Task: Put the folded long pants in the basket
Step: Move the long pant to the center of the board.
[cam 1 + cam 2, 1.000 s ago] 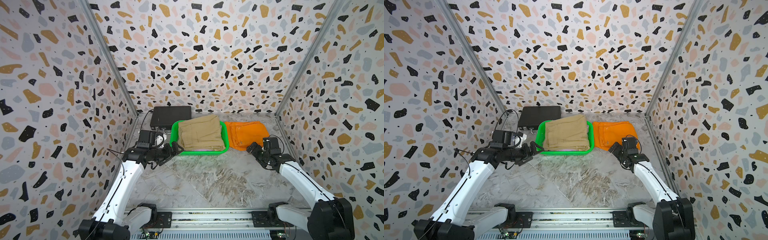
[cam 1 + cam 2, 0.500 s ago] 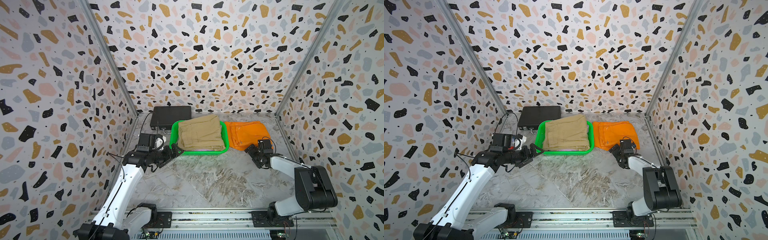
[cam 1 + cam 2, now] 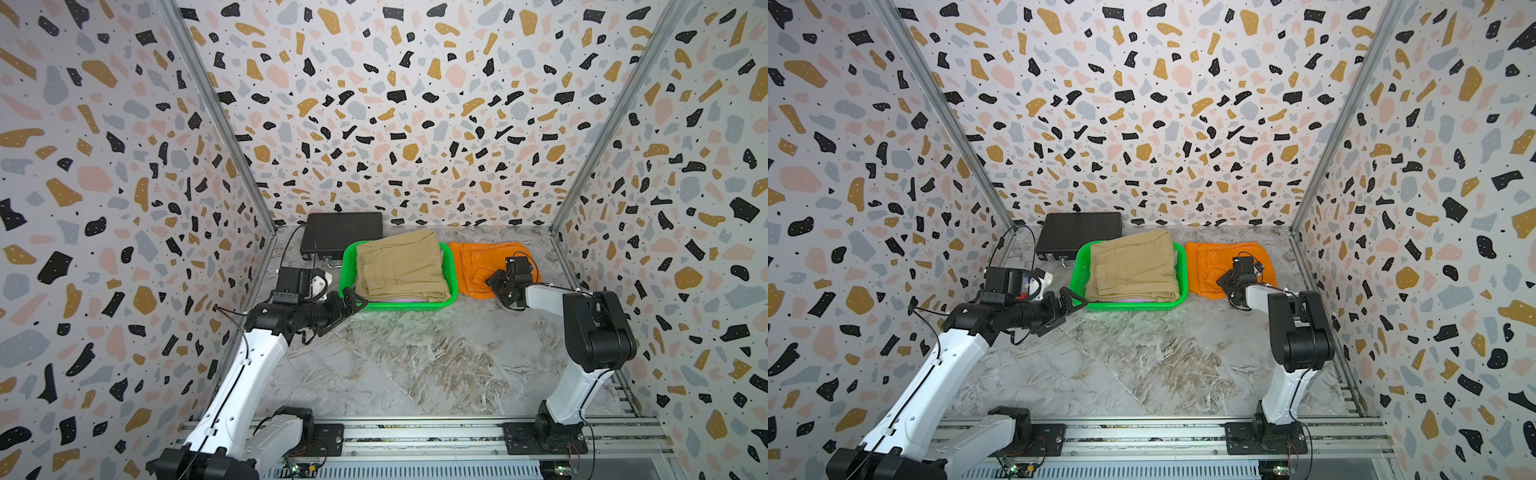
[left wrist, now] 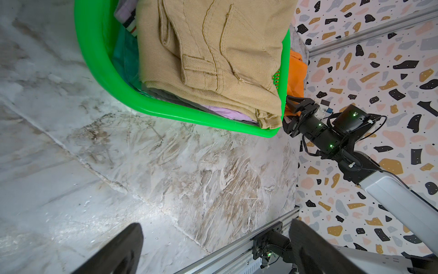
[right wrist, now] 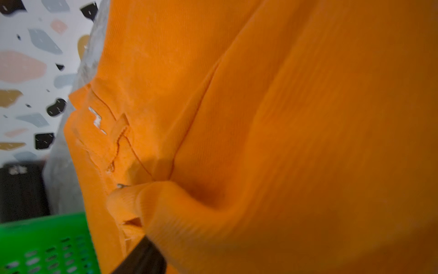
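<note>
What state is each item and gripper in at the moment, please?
khaki pants: folded, topmost in the basket.
lilac pants: in the basket, beneath the khaki pants.
orange pants: outside the basket, edge bunched at the right gripper.
black case: closed.
left gripper: open, empty.
right gripper: against the orange pants; grip unclear.

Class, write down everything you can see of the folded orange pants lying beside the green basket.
The orange pants are a bright orange folded cloth with a fine ribbed weave; seams, a belt loop and a small white tag show in the right wrist view. They lie on the marble tabletop outside the green basket, close beside it on the right arm's side. The right gripper is at their near edge, where a fold bunches over one dark finger; a firm grip cannot be confirmed.
</note>
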{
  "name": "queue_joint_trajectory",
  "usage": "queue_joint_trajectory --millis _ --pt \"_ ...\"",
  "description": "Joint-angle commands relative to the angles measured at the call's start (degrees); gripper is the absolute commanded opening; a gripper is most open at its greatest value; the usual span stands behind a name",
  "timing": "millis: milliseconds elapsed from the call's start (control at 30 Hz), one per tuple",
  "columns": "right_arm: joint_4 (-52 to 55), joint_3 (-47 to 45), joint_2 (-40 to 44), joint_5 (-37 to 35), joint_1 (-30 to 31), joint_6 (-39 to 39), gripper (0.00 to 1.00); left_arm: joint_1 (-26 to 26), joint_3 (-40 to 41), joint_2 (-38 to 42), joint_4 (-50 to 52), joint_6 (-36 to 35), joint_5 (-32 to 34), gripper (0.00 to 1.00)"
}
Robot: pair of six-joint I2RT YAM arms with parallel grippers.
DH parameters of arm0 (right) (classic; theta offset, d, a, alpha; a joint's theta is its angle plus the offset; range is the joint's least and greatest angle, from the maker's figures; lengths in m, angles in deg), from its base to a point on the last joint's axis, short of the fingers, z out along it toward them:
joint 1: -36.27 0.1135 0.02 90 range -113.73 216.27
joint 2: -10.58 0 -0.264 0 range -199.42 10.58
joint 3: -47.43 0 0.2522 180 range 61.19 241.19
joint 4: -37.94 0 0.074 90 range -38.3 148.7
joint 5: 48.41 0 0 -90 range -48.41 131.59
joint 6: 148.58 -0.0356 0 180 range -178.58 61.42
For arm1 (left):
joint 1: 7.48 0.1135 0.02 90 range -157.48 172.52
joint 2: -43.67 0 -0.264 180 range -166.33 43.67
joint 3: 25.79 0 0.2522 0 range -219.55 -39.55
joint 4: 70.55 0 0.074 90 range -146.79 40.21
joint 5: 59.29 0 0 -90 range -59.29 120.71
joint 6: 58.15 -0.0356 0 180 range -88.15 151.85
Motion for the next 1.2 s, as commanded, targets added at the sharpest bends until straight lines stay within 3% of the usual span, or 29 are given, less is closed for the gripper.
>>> queue_joint_trajectory --millis 0,233,433,800,967,1167 --pt "6.08 0.5 -1.86 -0.47 -0.18 1.74 0.0 0.15 -0.55 1.01 -2.04 -0.39 -1.52 1.0" --pt "18.7 -7.88 10.48 -6.26 -0.22 3.29 0.0 0.15 0.8 0.42 -2.63 -0.9 -5.07 0.98" --pt "31.69 -16.97 24.17 -4.37 -0.32 3.49 0.0 -1.91 4.79 0.69 -7.91 2.57 -7.2 0.96" --pt "62.16 -26.78 53.76 3.78 -0.28 2.95 0.0 -21.26 16.62 -0.29 -27.75 17.92 1.44 0.97" --pt "66.54 -29.64 56.96 10.51 -0.21 4.35 0.0 -26.8 16.75 -6.41 -31.74 17.92 2.76 0.97" --pt "70.39 -28.71 56.81 12.76 -0.26 8.32 0.0 -30.32 14.11 -16.71 -34.89 16.98 0.45 0.96"
